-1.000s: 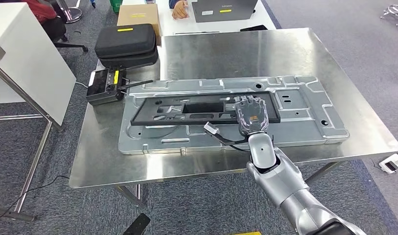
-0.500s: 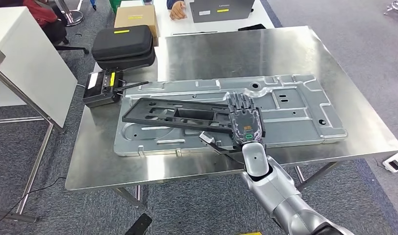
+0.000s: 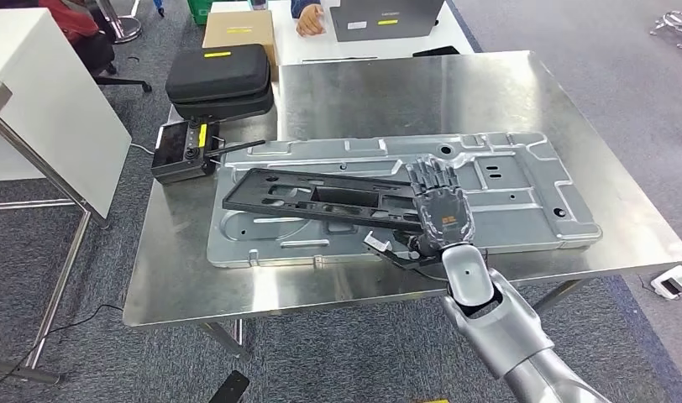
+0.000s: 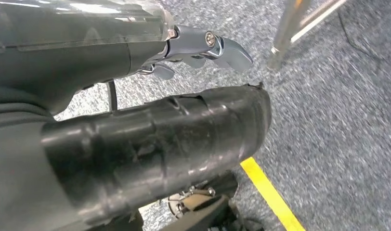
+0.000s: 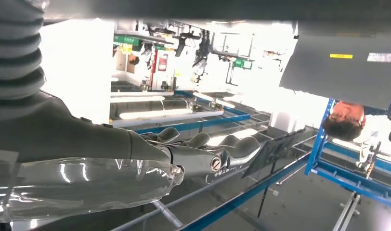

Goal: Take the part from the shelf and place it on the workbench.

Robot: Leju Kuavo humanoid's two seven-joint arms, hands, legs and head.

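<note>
Right hand (image 3: 439, 211) lifting, still gripping black part (image 3: 321, 196), right end rising off grey panel (image 3: 522, 193) on worktop (image 3: 388, 84); left hand (image 4: 203, 48) state unclear.

Industrial workshop or robot test floor: stainless-steel bench (image 3: 489, 92) carrying a large stamped grey metal panel (image 3: 522, 189), black zip equipment cases (image 3: 220, 80) off its far left corner, grey carpet floor (image 3: 590, 34), blue steel racking (image 5: 347, 168), yellow floor line (image 4: 273, 199).
</note>
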